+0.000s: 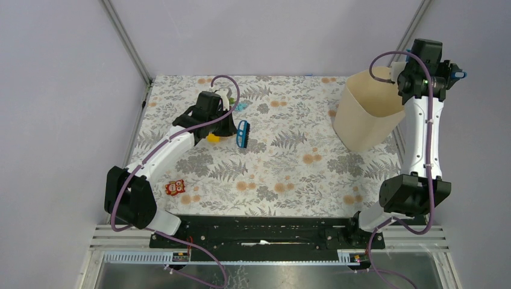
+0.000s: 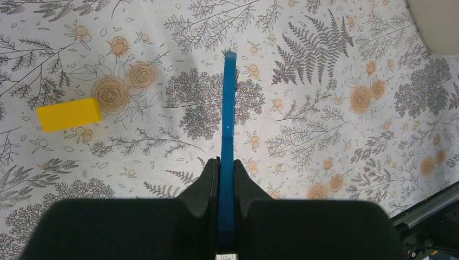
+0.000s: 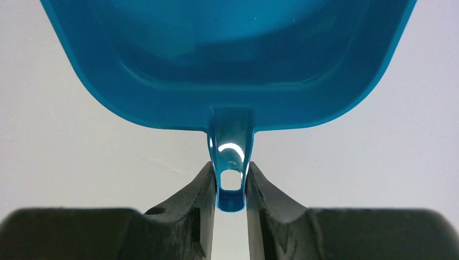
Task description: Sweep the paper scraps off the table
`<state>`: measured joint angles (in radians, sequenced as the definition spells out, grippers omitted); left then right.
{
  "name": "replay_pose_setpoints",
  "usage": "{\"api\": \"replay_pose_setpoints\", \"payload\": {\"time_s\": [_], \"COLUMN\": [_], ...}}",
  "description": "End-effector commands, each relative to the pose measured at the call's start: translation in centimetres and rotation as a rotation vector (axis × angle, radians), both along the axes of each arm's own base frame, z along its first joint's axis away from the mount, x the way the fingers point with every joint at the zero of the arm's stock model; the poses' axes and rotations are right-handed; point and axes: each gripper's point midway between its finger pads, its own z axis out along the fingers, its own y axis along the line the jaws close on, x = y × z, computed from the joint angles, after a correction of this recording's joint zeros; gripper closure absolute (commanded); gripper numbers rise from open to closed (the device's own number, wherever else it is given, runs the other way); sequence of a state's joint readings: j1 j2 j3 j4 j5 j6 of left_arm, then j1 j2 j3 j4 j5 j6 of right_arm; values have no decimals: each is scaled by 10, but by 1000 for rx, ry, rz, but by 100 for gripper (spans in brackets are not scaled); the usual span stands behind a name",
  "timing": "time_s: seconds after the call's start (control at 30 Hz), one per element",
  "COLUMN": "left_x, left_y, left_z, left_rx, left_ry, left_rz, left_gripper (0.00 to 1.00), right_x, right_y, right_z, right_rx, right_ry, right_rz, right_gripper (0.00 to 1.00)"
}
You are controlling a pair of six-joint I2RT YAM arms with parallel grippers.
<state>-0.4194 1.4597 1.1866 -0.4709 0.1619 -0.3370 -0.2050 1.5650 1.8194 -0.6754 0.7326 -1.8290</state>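
Observation:
My left gripper is shut on the thin handle of a blue brush. It holds the brush low over the table, and the brush head shows just right of my left gripper. A few paper scraps, light blue and green, lie just behind that wrist, partly hidden by it. My right gripper is shut on the handle of a blue dustpan. It is raised high at the back right, beside the beige bin. No scraps show in the pan.
A yellow cube lies just left of the brush. A red robot toy sits near the left arm's base. The bin's corner shows at the upper right of the left wrist view.

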Motion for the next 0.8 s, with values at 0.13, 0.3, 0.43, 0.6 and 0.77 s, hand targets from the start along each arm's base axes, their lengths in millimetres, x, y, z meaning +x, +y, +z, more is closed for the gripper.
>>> {"api": "replay_pose_setpoints", "payload": {"time_s": [0.13,0.3,0.43,0.6,0.77], "left_x": [4,3,7,12,22], "left_y": [1,0,1,5,9], "left_z": [26,26,21,14,17], "left_rx": [-27,-28,-20,11,16], "left_ry": [-83,-82,-88,-92,-139], "left_rz": [-9,-10,1,10,51], "left_gripper": [100,100,100,100,100], "right_x": [-9,4,3,-13,-54], "right_y": [4,32,69,123,211], "right_z": [51,50,15,-37,-92], "right_rx": [-23,224,565,942,1349], "right_ry": [-138,-301,-315,-249,0], "right_rz": [31,156,175,169,148], "right_gripper": [100,100,100,100,100]}}
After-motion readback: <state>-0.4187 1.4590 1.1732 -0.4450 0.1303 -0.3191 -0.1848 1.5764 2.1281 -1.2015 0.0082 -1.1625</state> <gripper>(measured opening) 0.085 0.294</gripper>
